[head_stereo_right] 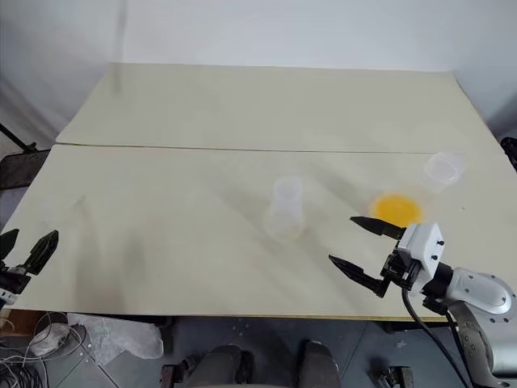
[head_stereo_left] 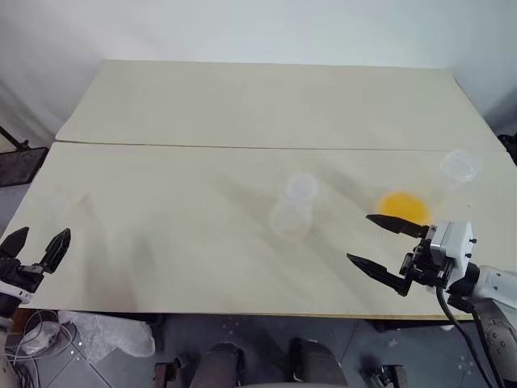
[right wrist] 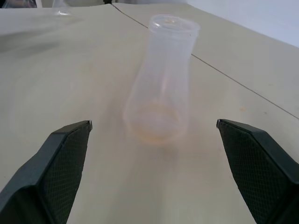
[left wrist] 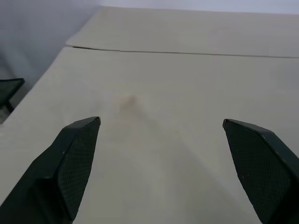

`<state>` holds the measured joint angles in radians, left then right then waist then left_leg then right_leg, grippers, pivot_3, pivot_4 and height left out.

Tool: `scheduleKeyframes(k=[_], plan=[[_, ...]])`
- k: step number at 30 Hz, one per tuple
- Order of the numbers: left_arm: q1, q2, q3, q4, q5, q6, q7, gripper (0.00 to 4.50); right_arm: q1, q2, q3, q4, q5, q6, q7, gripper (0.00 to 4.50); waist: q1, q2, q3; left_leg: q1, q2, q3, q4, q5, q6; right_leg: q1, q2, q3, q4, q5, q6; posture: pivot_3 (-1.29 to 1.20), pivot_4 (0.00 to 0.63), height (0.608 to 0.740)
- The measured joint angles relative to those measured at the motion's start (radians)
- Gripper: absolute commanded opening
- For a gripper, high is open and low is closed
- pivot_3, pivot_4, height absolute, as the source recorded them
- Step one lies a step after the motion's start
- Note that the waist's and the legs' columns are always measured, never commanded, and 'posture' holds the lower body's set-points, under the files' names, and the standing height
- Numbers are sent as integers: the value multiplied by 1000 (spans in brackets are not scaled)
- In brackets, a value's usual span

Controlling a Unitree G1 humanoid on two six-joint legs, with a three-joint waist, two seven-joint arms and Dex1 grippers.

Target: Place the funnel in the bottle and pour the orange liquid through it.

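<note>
The bottle [head_stereo_left: 295, 206], a small clear conical flask, stands upright mid-table. It holds a faint orange film at its base. My right gripper [head_stereo_left: 359, 237] hangs open just to its right, pointing at it with nothing between its fingers; the bottle [right wrist: 161, 84] stands ahead of the gap. The orange liquid [head_stereo_left: 402, 206] shows as a round patch in a larger clear flask [head_stereo_left: 460, 166] at the right, just behind that gripper. Nothing lies on the left part of the table. My left gripper [head_stereo_left: 44, 232] is open and empty at the table's front left corner.
The pale table [head_stereo_left: 242, 105] has a seam [head_stereo_left: 202, 145] running across it behind the flasks. A dark stand [head_stereo_left: 16, 162] sits off the left edge. The table's right edge lies close to the larger flask.
</note>
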<state>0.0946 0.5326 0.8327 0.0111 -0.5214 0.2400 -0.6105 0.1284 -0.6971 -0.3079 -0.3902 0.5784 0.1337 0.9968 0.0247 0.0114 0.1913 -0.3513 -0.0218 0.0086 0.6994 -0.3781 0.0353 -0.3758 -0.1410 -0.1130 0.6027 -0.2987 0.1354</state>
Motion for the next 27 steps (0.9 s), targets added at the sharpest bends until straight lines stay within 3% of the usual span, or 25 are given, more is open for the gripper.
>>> scheduleKeyframes(k=[5,16,27], plan=[[-28,8,-44,26,16,-8,46,4471,1,0,5,0,0,-1,0,4500,-1,0,0,0,0,0,0,0,0,0,5,0,0,0,0,0,150,740],[-249,75,-256,326,118,-139,-5,4471,15,5,17,-4,-7,-3,-14,4500,-1,0,0,0,0,1,0,0,0,-1,7,-1,2,0,0,0,150,740],[-308,107,-302,453,138,-199,-28,4471,72,5,14,-15,-9,-14,-30,4500,0,-1,0,0,0,3,0,0,0,-2,7,-3,2,0,0,0,150,740]])
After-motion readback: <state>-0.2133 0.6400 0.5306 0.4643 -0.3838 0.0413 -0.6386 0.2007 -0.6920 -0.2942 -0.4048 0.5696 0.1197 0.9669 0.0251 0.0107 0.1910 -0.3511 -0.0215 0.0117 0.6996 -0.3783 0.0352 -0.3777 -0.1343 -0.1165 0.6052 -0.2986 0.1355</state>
